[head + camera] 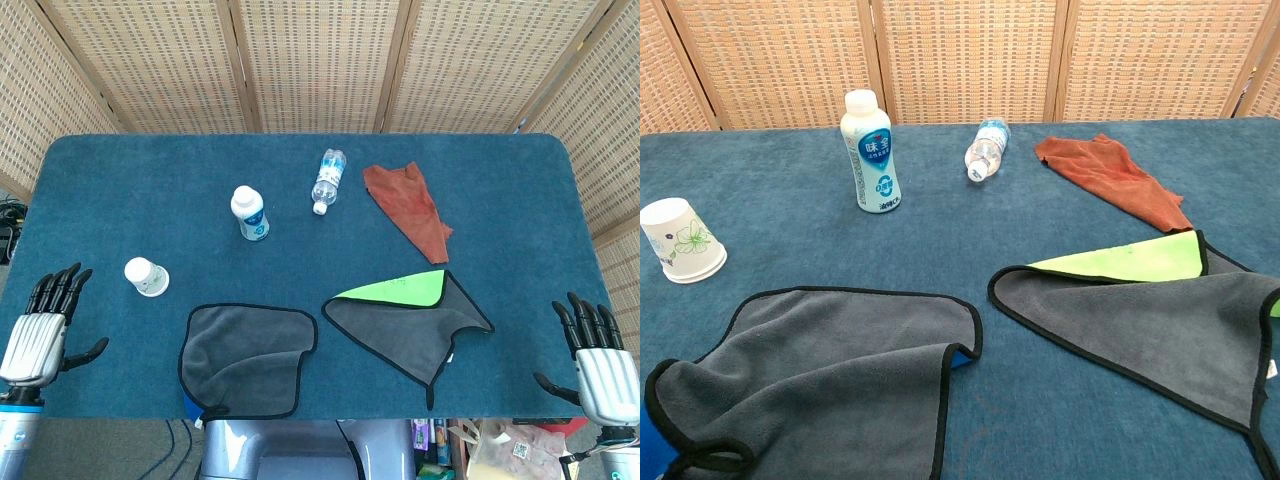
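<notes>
My left hand point(42, 328) hovers open at the table's front left corner, fingers spread, holding nothing. It is nearest the upturned paper cup point(147, 277) point(682, 241). At the front right corner my right hand point(598, 362) is likewise open and empty, a little right of the grey cloth with a green underside point(410, 322) point(1160, 305). A second grey cloth with a blue underside point(246, 358) point(830, 375) lies at the front middle. Neither hand shows in the chest view.
A white drink bottle point(249, 213) point(871, 152) stands upright mid-table. A clear water bottle point(327, 181) point(986, 150) lies on its side behind it. A rust-orange cloth point(408, 207) point(1112, 178) is crumpled at the back right. Wicker screens point(320, 60) close off the blue table point(140, 190).
</notes>
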`<state>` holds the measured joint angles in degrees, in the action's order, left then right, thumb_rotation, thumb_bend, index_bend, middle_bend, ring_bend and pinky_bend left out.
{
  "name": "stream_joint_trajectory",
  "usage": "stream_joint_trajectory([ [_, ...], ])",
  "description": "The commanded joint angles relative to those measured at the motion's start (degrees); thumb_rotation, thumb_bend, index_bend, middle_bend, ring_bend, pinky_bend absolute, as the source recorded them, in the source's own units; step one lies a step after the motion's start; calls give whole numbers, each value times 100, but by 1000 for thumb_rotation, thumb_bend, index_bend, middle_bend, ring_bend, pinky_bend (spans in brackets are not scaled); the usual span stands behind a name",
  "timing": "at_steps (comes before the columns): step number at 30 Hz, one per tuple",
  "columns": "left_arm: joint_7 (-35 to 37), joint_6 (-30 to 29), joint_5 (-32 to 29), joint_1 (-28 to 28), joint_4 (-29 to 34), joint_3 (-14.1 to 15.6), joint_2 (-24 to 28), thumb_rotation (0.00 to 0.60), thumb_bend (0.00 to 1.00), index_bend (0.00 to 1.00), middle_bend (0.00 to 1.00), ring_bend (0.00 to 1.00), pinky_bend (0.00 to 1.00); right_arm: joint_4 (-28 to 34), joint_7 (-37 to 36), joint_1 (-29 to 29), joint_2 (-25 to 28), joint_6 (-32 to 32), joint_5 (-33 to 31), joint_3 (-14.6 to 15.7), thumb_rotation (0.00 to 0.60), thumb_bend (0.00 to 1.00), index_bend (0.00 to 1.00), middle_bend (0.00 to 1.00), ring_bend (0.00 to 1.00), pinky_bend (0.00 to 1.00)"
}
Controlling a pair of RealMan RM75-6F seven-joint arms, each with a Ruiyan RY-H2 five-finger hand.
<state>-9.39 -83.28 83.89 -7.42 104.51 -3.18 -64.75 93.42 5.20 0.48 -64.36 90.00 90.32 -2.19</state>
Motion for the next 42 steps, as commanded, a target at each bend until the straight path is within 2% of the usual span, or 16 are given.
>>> stream_joint_trajectory([
  [1, -38, 145, -206, -87, 79, -106, 106, 600, 239, 0, 0, 0, 0, -4, 1, 10, -1, -25, -16, -5, 600, 118, 0, 0, 0, 0],
  [5, -278, 700, -884, -497, 366, -545, 611, 600, 240, 6, 0, 0, 0, 4, -24, 4, 7, -9, -26, -15, 600, 118, 0, 0, 0, 0],
  [9, -379, 1496, -1582, -950, 556, -799, 1084, 600, 240, 97, 0, 0, 0, 0, -13, 8, 2, -18, -16, -9, 600, 118, 0, 0, 0, 0],
  [14, -763, 2161, -2417, -1474, 462, -977, 1218, 600, 239, 182, 0, 0, 0, 8, 25, 21, -14, -55, -36, -9, 600, 118, 0, 0, 0, 0],
  [18, -1039, 2454, -2966, -1790, 372, -1036, 1214, 600, 239, 224, 0, 0, 0, 1, 18, 28, -17, -74, -62, -18, 600, 118, 0, 0, 0, 0],
  [24, -1449, 2702, -3693, -2202, 195, -1052, 1138, 600, 240, 237, 0, 0, 0, -11, -14, 38, -12, -99, -102, -34, 600, 118, 0, 0, 0, 0],
  [35, -2226, 3117, -5075, -2947, -327, -780, 720, 600, 240, 279, 0, 0, 0, -4, -59, 42, 16, -124, -150, -46, 600, 118, 0, 0, 0, 0],
  [42, -2382, 3166, -5449, -3194, -644, -530, 344, 600, 240, 306, 0, 0, 0, -3, -87, 38, 27, -119, -153, -47, 600, 118, 0, 0, 0, 0],
])
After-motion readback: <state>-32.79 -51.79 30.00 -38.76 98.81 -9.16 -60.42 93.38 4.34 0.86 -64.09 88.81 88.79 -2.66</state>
